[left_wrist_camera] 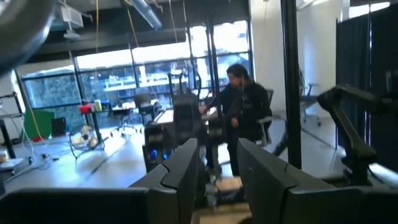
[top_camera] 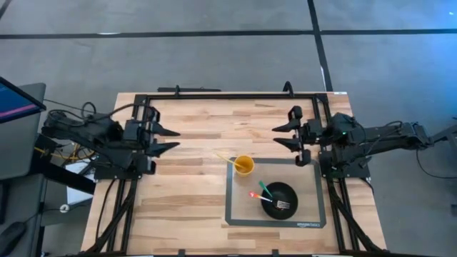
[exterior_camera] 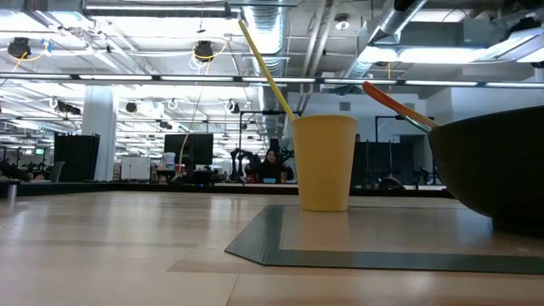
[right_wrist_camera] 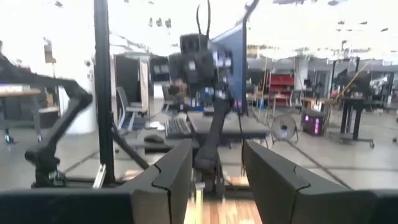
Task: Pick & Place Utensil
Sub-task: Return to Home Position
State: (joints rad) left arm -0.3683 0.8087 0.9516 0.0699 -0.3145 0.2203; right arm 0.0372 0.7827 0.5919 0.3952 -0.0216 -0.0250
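High view: the homing step is judged to be in hand, with placing done. The yellow cup (top_camera: 243, 165) is seen upright on the placemat (top_camera: 235, 214), at the corner nearest the table's middle, with the yellow straw (top_camera: 225, 158) leaning in it. The black bowl (top_camera: 278, 187) sits near it, apart, with utensils (top_camera: 283, 205) inside.

Left gripper (top_camera: 177, 139) is held by the left table edge and right gripper (top_camera: 275, 137) by the right. Both are level and facing each other, jaws spread, nothing held.

Next move, as judged: only settling into rest poses is called for, kept clear of the cup.
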